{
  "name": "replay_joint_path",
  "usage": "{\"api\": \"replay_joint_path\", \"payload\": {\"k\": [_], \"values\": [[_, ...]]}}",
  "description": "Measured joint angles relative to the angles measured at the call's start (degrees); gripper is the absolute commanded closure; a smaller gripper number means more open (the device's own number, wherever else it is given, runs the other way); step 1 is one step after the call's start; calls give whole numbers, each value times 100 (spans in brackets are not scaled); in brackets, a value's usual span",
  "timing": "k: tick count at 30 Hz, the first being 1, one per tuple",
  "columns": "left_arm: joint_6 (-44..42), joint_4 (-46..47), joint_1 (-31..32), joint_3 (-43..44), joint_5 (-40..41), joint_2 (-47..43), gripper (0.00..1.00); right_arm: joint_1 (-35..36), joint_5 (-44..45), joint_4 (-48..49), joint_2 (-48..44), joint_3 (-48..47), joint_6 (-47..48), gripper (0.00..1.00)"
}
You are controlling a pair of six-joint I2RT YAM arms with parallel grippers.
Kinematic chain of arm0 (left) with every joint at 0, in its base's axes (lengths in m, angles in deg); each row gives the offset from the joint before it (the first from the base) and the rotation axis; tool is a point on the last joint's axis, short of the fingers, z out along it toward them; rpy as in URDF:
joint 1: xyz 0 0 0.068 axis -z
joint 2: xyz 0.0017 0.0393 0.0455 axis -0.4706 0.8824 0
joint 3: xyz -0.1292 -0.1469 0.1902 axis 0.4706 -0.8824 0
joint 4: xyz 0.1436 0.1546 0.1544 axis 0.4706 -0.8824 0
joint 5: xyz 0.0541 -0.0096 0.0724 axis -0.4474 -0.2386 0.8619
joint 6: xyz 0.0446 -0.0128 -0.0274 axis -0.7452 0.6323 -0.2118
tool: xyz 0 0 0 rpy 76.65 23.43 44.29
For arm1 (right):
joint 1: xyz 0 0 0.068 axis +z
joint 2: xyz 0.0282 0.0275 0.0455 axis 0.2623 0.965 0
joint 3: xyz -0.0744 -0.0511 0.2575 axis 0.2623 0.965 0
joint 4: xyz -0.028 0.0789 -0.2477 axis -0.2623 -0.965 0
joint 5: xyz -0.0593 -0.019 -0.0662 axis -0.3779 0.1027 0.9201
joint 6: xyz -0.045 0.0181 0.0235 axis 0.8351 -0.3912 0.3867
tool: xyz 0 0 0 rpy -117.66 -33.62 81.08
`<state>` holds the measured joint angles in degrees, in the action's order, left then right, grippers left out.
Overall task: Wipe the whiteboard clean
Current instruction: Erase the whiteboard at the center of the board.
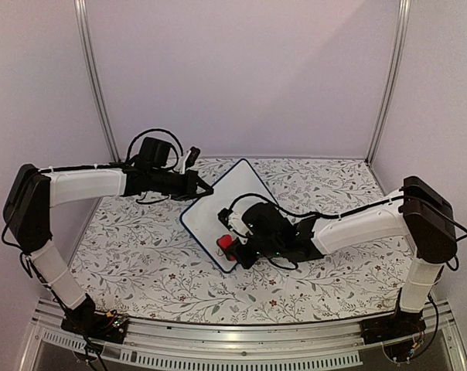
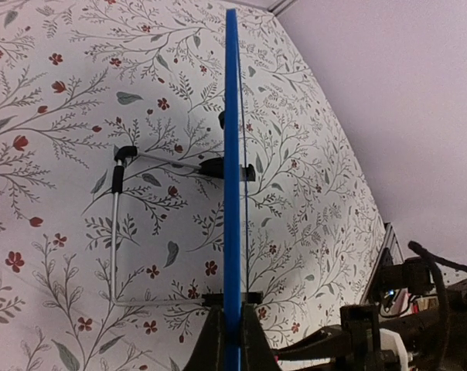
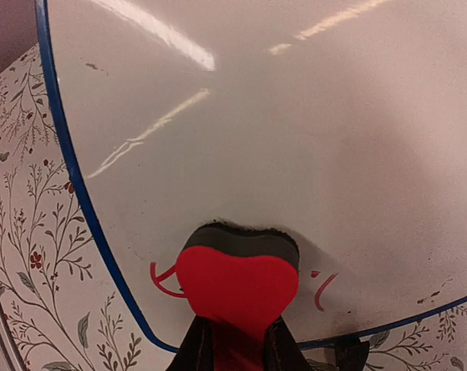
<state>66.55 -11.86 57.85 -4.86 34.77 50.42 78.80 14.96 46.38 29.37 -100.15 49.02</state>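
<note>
The whiteboard (image 1: 222, 207) stands tilted in the middle of the counter (image 1: 141, 255), between the two arms; the left fingers (image 2: 232, 309) are closed tight on its thin blue frame at the far-left edge, and the left wrist view shows the board edge-on with its wire stand (image 2: 114, 232) out behind it. The right fingers (image 3: 237, 352) are narrow, clamped on the red heart-shaped eraser (image 3: 237, 290), whose dark felt lies against the board near its near corner.

The likely trouble: the board is pinned at one edge only, so a firm push from the eraser at the opposite corner may twist it in the pinch or tip it back; too light a push may only smear. Two red strokes flank the eraser, one to its left (image 3: 165, 280) and one to its right (image 3: 324, 291); a single pass could clear one and miss the other. The rim is close below, so a short stroke nearward may run the felt off the frame; small dark specks (image 3: 94, 67) further up may be overlooked.

No container shows in any view.
</note>
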Motion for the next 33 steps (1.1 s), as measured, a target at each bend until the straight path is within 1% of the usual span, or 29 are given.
{"api": "replay_joint_path", "payload": {"k": [6,10,16,22,28,33], "values": [[26,-9,22,0,-28,0,100,-319,-31,-133,-444,205,70,100],[31,-9,22,0,-31,0,100,-367,-317,-470,-575,122,269,100],[31,-9,22,0,-31,0,100,-361,-911,-1093,-459,-37,527,100],[31,-9,22,0,-31,0,100,-361,-1204,-1469,-216,-37,592,100],[31,-9,22,0,-33,0,100,-308,-1246,-1687,9,-114,625,100],[7,2,22,0,-59,0,100,-179,-1071,-1873,175,-461,654,100]]}}
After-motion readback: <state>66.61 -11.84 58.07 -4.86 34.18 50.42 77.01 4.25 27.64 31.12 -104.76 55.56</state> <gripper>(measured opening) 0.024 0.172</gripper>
